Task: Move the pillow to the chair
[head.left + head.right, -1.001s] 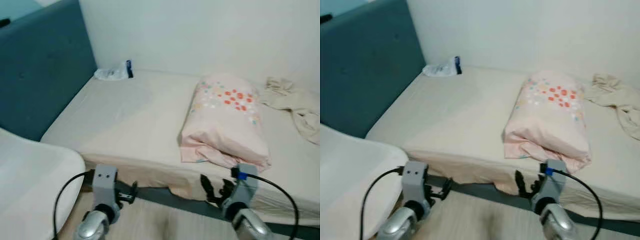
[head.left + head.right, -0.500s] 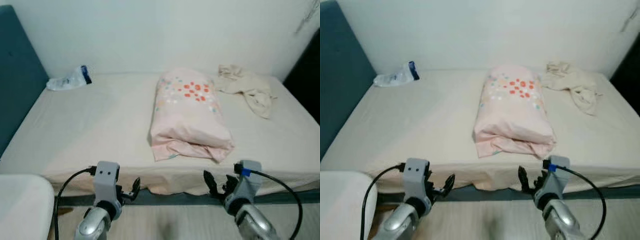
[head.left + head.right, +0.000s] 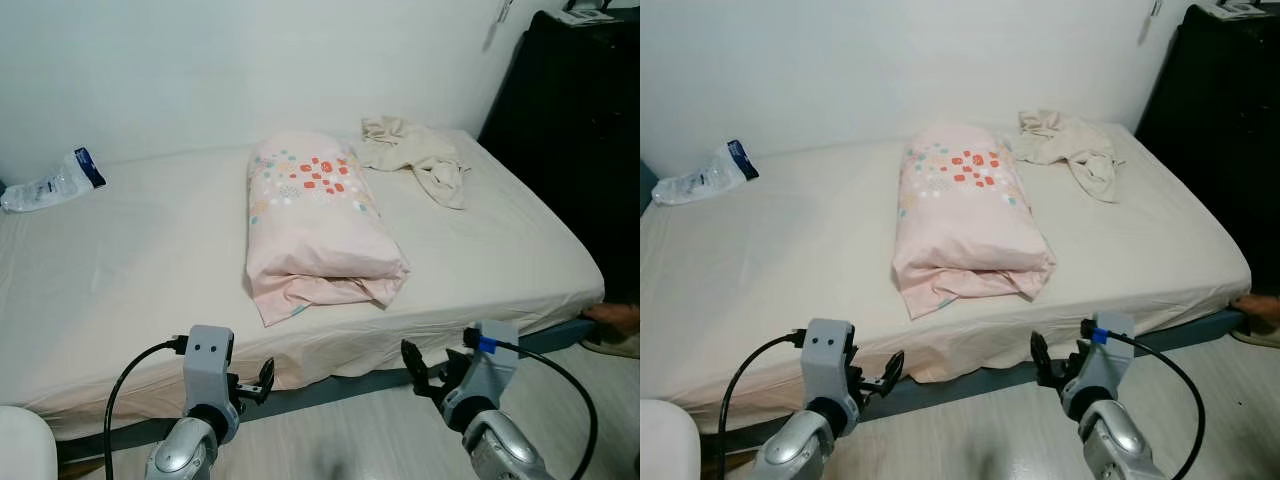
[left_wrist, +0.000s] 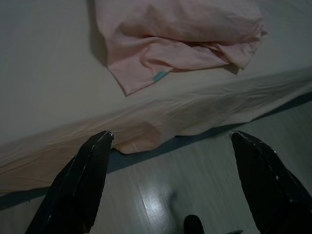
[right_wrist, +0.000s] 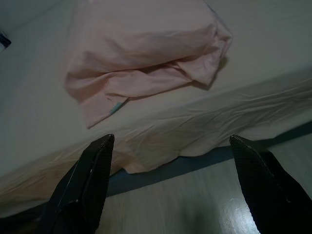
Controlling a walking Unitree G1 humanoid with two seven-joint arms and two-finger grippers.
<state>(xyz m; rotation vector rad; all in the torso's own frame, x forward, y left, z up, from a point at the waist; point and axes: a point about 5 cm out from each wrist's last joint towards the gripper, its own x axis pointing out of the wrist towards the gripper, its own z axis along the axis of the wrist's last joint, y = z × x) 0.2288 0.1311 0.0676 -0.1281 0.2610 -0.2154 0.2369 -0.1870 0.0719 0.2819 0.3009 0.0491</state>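
Left gripper (image 3: 262, 378), fingers spread and empty, held low before the bed (image 3: 120, 290). Pillow (image 3: 315, 222) lies lengthwise mid-mattress, its loose open end toward the near edge. Right gripper (image 3: 420, 368), likewise spread and empty. A sound pickup probably means stepping closer, reaching over the edge, and pinching both sides of the stuffed body rather than the slack flap.

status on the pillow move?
Done: nothing yet; the pillow lies on the bed, ungrasped. In hand: left gripper and right gripper are open, held low over the floor at the bed's near edge, aimed at the pillow. Left: reach in, grasp it, carry it to the chair.
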